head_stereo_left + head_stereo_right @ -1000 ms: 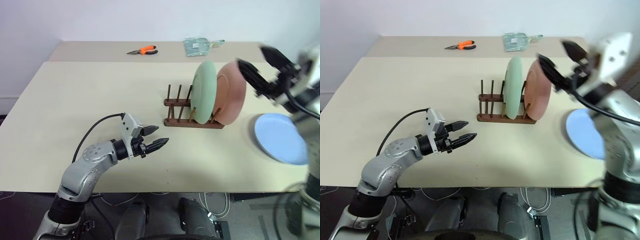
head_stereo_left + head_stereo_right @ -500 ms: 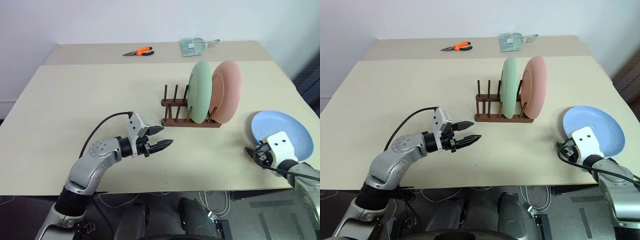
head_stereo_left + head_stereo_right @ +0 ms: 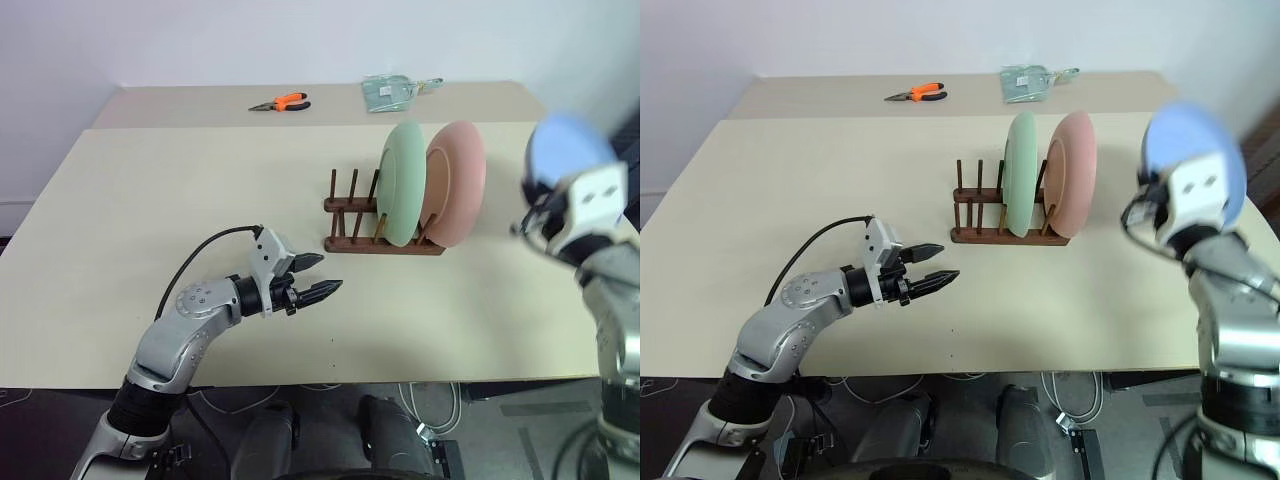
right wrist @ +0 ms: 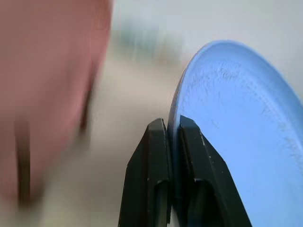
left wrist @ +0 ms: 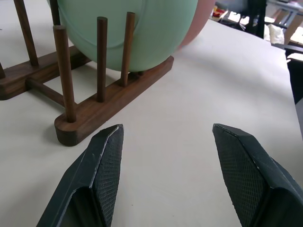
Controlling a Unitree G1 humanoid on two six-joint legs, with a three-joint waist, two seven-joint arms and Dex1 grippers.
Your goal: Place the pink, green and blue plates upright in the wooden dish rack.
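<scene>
The green plate [image 3: 405, 182] and the pink plate [image 3: 458, 182] stand upright side by side at the right end of the wooden dish rack [image 3: 352, 213]. My right gripper [image 4: 171, 124] is shut on the rim of the blue plate [image 3: 562, 150]. It holds the plate on edge in the air, to the right of the rack and above the table. The left gripper [image 3: 322, 275] hovers open and empty just over the table, pointing at the rack's near end [image 5: 94, 113]. Several pegs at the left of the rack stand free.
Orange-handled pliers [image 3: 283, 101] and a clear plastic packet [image 3: 395, 91] lie on the far table behind the rack. The beige table [image 3: 180, 200] stretches bare to the left of the rack, and its right edge runs below my right arm.
My right gripper dropped to the blue plate lying flat on the table, closed on its rim and lifted it up beside the rack. The left gripper stayed put.
</scene>
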